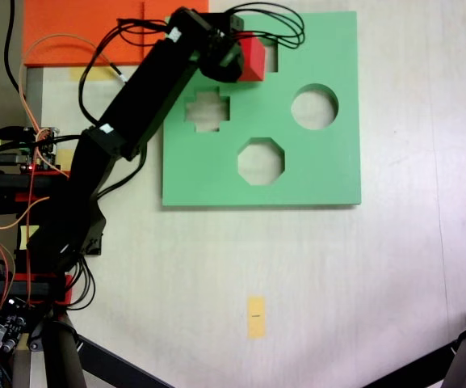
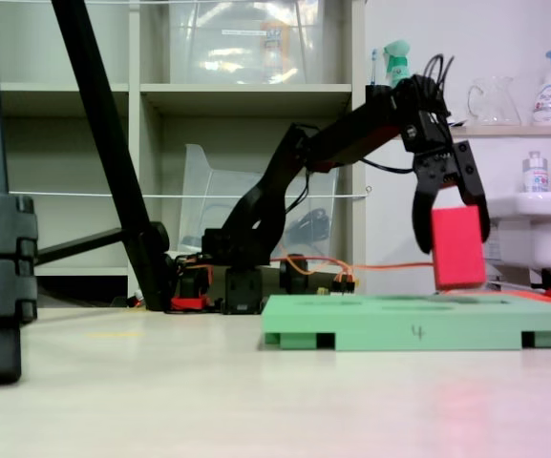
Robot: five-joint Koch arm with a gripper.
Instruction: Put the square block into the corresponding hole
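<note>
The red foam cube (image 1: 253, 60) hangs at the far edge of the green foam board (image 1: 313, 174), and my gripper (image 1: 241, 52) is shut on it. Seen from the side, the cube (image 2: 457, 246) is slightly tilted, its lower edge a little above the board (image 2: 418, 332), gripped between the two fingers of my gripper (image 2: 452, 239). From above, the cube covers most of the square cutout (image 1: 270, 56), of which a strip shows to the cube's right.
The board also has a cross cutout (image 1: 207, 109), a round cutout (image 1: 314, 106) and an octagonal cutout (image 1: 260, 161). Flat orange slabs (image 1: 71, 32) lie at the top left. Cables and electronics (image 1: 23, 149) crowd the left edge. A yellow tape mark (image 1: 255, 315) sits on the table.
</note>
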